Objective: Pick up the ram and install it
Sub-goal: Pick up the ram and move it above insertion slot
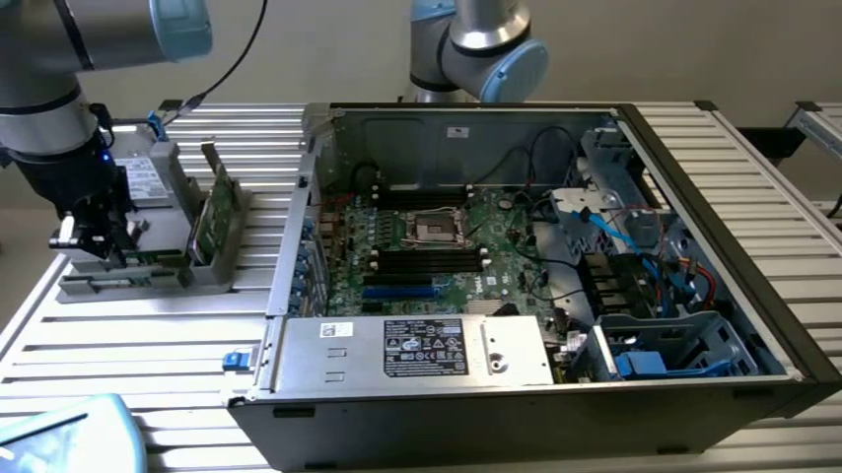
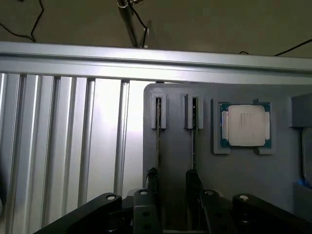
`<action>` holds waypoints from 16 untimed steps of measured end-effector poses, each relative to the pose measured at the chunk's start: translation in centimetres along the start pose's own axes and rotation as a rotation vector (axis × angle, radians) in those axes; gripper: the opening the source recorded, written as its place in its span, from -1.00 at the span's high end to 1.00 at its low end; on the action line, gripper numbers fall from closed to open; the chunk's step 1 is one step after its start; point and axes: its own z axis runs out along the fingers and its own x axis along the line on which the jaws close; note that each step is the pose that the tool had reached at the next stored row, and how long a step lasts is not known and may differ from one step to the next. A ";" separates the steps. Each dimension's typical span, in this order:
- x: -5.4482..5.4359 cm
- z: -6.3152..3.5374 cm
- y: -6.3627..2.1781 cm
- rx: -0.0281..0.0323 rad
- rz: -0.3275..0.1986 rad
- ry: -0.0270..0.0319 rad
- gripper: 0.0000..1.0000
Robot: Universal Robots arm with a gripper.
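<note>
Two ram sticks stand on edge in a grey holder (image 2: pixel 175 102): one ram (image 2: pixel 158 141) and a second ram (image 2: pixel 194 146), each a thin dark line running toward my fingertips. My gripper (image 2: pixel 173 179) hangs open above them, its fingers (image 2: pixel 153 178) apart with only bare holder between. In the exterior view the gripper (image 1: pixel 95 236) hovers at the left end of the holder (image 1: pixel 145 281), while a green expansion card stands tilted on the holder's right side. The open computer case holds the motherboard (image 1: pixel 507 236) with black slots (image 1: pixel 421 258).
A processor chip (image 2: pixel 243 126) lies in a pocket of the holder beside the rams. The case wall (image 1: pixel 296 227) rises just right of the holder. A second arm's base (image 1: pixel 474 44) stands behind the case. A silver power supply (image 1: pixel 408 350) is at the front; a blue object (image 1: pixel 59 439) is at the lower left.
</note>
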 end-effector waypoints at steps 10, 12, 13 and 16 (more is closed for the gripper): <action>0.7 0.85 -0.01 -0.0064 -0.025 0.0029 0.25; 1.0 0.88 0.00 -0.0063 -0.026 0.0030 0.25; 1.1 0.93 0.00 -0.0063 -0.027 0.0032 0.25; 1.2 1.22 -0.16 -0.0039 -0.034 0.0041 0.25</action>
